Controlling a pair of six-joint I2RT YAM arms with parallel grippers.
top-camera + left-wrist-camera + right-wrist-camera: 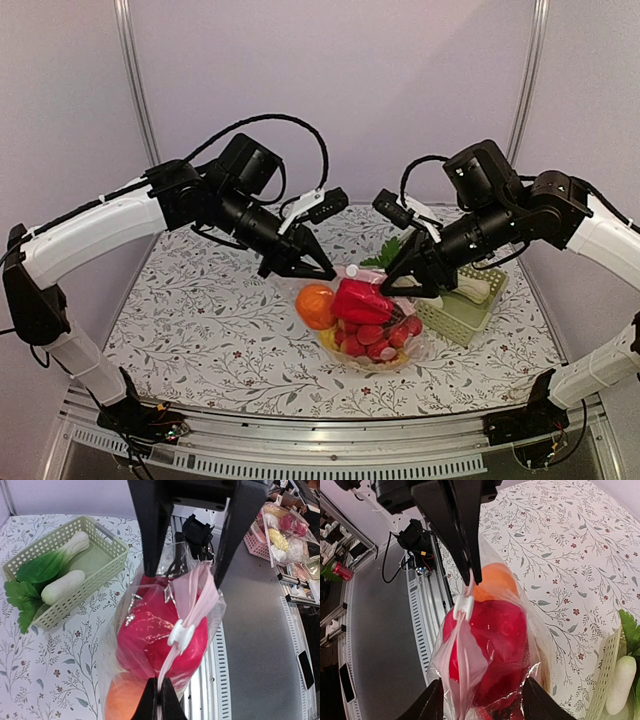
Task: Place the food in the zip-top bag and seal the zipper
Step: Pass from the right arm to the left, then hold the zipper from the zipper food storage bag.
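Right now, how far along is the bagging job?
Done: the orange and red fruit sit inside the zip-top bag. In hand: the left gripper is shut on the end of the zipper, the right gripper open astride the bag. Left: the mouth beyond the white slider looks unsealed, so zipping remains; greens and white vegetables lie in the basket.
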